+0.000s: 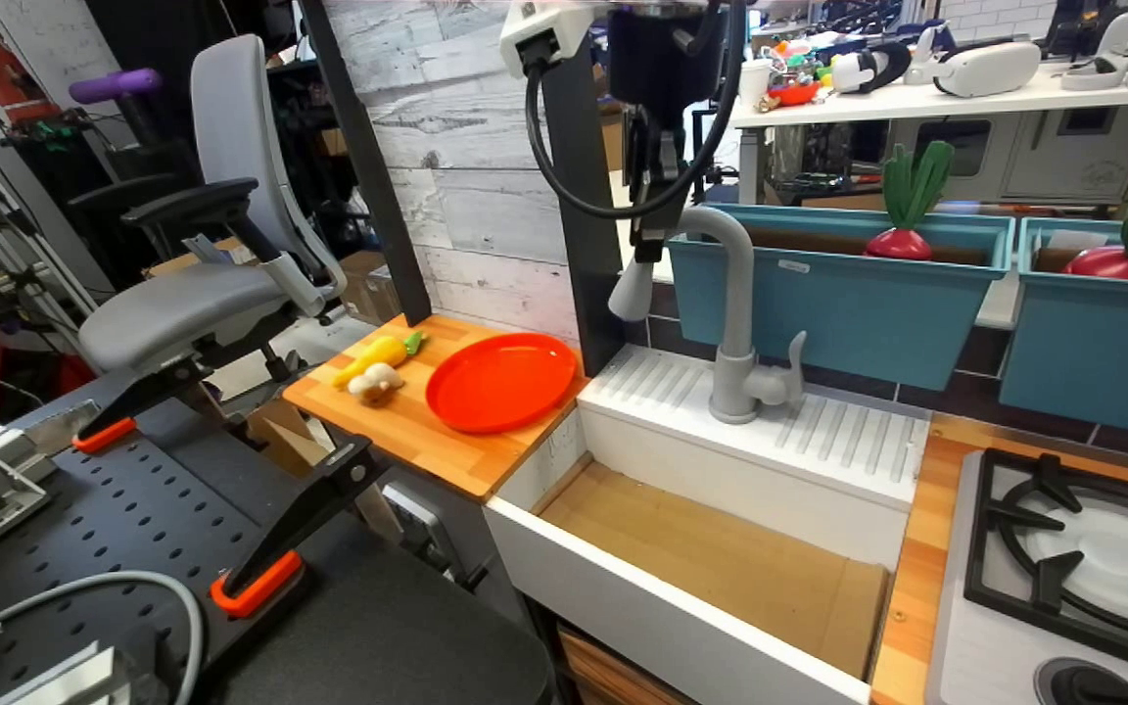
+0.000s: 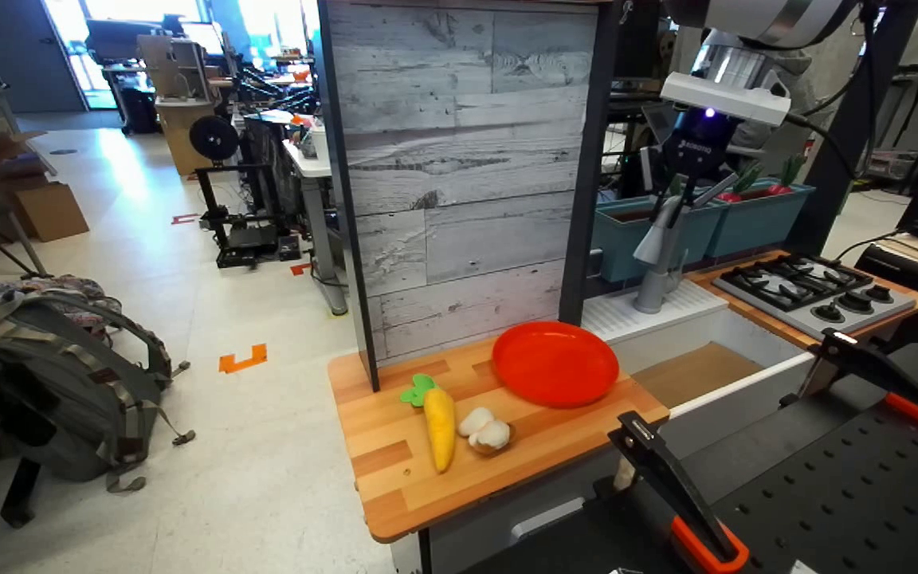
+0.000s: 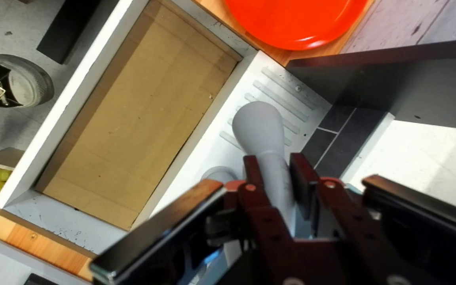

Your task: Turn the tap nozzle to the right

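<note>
Looks closed on the tap (image 1: 738, 294) with the gripper (image 3: 274, 160), fingers (image 3: 303, 174) either side of the neck (image 3: 277, 178), just above the flared end (image 1: 633, 291). Mounted on the white drainer (image 1: 848, 436) behind the sink (image 1: 662, 627): rises upright, then bends over toward the red plate (image 1: 500, 384), away from the stove (image 1: 995, 636). Likely next: open the fingers and let go of the tap. Note radishes (image 1: 899, 245) in both blue planters (image 1: 828, 313), cardboard (image 1: 711, 568) lining the sink.
</note>
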